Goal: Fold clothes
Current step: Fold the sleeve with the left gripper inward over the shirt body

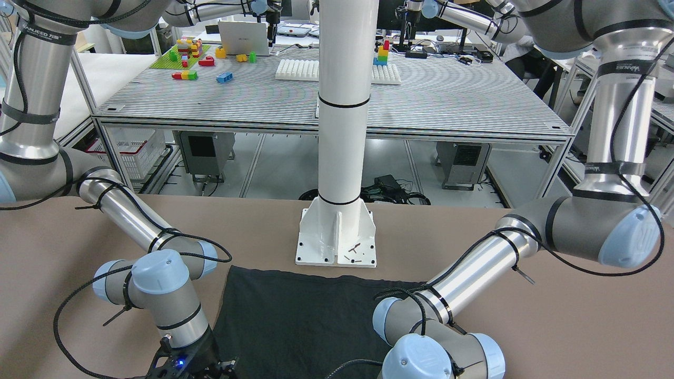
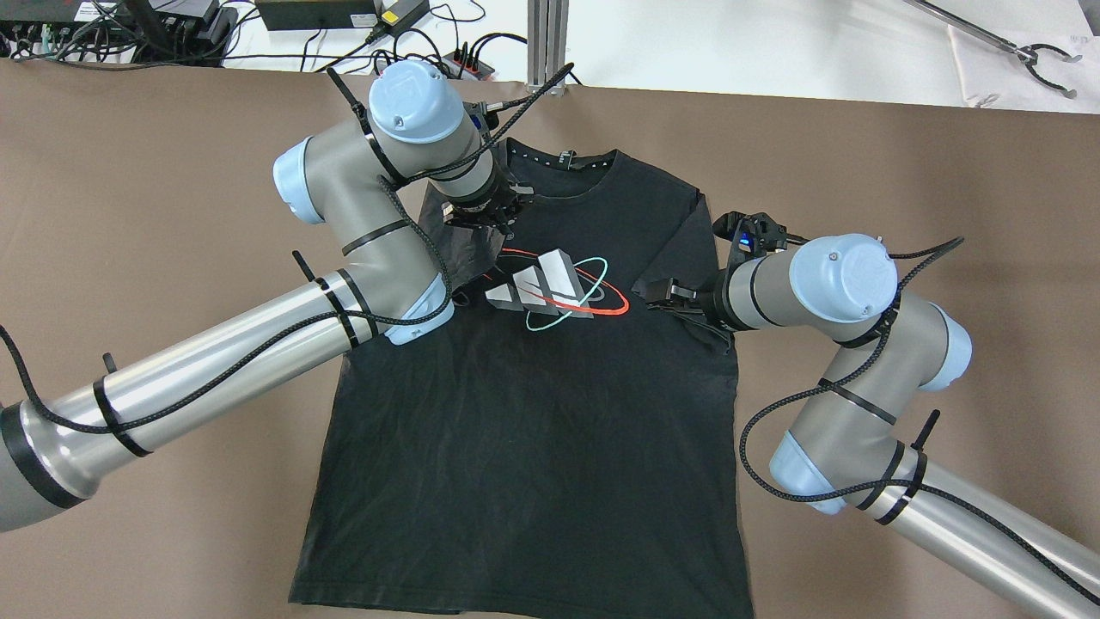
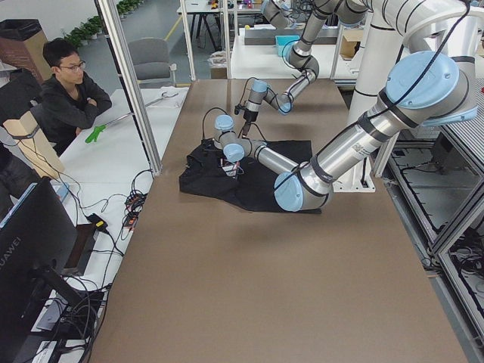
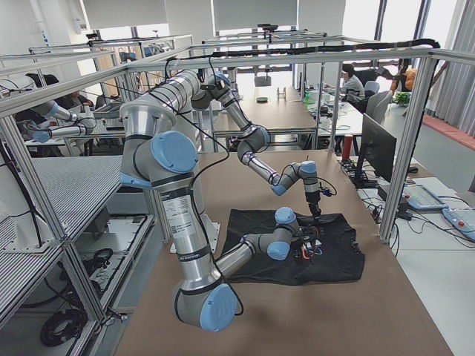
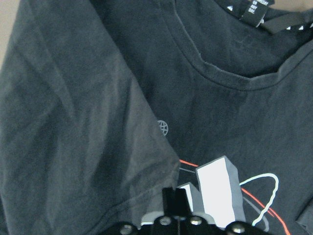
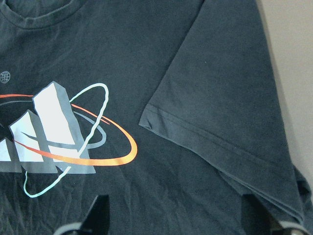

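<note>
Brown tabletop is being covered centrally by the black T-shirt, lying face-up. 1 sleeve is being clamped by the left gripper; the right gripper is being held apart. Fold collapse is being risked through slippage.

Matt black cloth T-shirt; smooth matt brown tabletop.

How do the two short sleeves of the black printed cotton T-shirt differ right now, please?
The left-arm sleeve is pinched in the shut left gripper. The right-arm sleeve is free, with the right gripper open near it. The left-arm sleeve is raised and rumpled, while the right-arm sleeve lies flat with its hem showing. Both are turned inward over the chest of the black printed T-shirt.
</note>
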Robot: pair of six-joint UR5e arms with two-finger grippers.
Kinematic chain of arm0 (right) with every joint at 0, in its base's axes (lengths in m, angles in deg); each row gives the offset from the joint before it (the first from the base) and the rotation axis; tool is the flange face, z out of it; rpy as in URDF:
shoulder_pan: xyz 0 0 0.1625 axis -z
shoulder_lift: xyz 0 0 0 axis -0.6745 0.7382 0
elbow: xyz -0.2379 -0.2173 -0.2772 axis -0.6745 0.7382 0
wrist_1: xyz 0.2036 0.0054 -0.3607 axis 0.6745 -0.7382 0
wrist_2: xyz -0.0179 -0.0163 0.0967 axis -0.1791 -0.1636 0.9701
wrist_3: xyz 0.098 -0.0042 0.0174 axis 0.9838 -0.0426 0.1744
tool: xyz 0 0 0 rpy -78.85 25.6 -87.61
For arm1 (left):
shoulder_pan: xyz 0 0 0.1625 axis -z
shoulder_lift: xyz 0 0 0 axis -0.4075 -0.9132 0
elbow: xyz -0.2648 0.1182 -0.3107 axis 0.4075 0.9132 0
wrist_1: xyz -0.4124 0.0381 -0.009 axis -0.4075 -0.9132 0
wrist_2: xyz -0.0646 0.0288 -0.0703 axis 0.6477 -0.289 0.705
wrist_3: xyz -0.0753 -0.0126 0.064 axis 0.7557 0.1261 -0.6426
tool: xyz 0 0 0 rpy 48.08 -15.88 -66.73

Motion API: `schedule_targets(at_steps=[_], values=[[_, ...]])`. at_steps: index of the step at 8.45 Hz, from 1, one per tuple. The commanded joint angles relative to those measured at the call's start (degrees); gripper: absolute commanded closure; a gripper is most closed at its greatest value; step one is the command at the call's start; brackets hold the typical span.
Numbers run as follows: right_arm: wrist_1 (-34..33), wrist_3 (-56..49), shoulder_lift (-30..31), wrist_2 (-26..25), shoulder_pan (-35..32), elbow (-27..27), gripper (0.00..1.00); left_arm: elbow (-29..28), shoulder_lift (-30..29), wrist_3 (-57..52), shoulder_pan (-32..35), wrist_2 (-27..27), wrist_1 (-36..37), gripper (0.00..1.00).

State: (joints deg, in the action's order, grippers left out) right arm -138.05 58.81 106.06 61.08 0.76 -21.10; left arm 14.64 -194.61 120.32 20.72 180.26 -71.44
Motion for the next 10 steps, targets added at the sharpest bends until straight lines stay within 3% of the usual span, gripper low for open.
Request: schedule_targets(at_steps=[1,6,8,9,10], values=[[0.09,0.0,0.21,0.0,0.0,-0.09,0.05,-3.16,-2.64,1.09,0.05,-2.17,-0.1,1.0],[0.44,0.0,0.74,0.0,0.0,-0.18,0.05,-6.4,-2.65,3.54,1.19,-9.88,-0.54,1.0],[0.53,0.0,0.74,0.0,0.61,-0.36,0.05,-6.68,-2.65,4.08,1.19,-9.99,-0.63,0.98],[0.53,0.0,0.74,0.0,0.62,-0.53,0.05,-6.42,-2.48,4.26,1.19,-9.99,-0.63,0.37],[0.53,0.0,0.74,0.0,0.62,-0.54,0.05,-6.07,-2.13,4.35,1.02,-9.99,-0.81,0.06]])
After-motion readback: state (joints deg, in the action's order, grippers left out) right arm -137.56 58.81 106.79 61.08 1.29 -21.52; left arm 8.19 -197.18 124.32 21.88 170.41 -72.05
